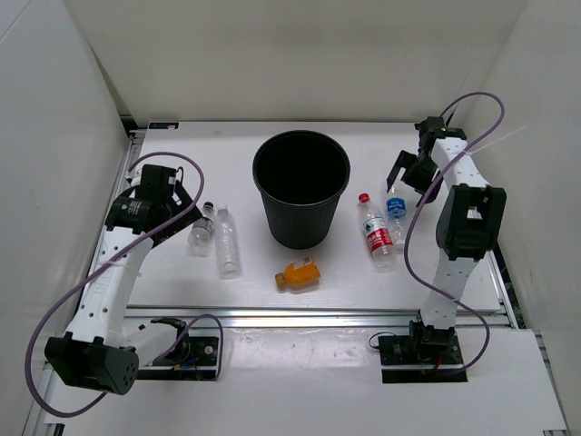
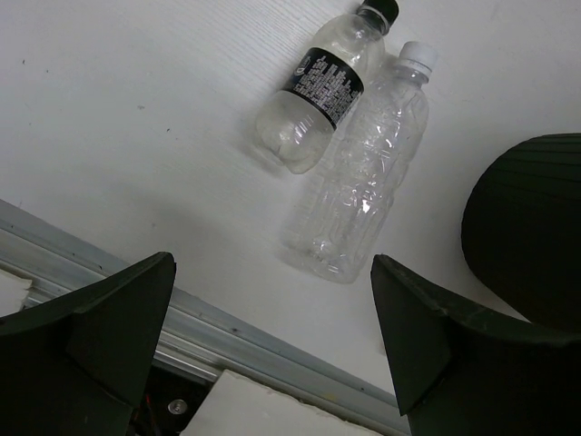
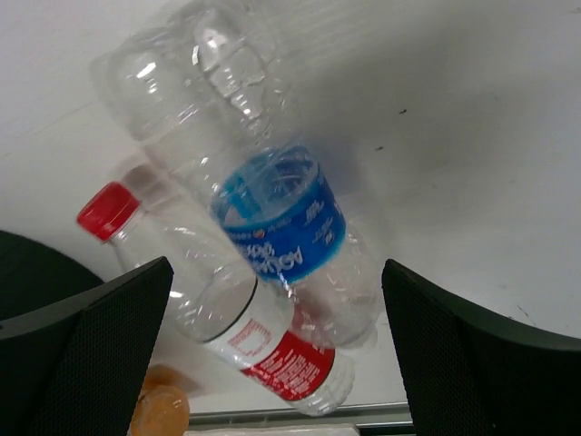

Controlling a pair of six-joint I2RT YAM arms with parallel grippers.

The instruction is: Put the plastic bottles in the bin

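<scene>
Arm at left folded, left gripper spread empty over black-cap, white-cap bottles; one bin at centre, orange bottle before it; right arm outstretched, right gripper spread empty over blue-label, red-cap bottles; five bottles, all on table

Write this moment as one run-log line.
left end effector: open, near black-cap clear plastic bottle | right end effector: open, near blue-label clear plastic bottle | round black plastic bin: no bottle seen inside

My top camera looked down on the whole table; wrist cameras, close in, shared its white-cap bottle and blue-label bottle.
</scene>
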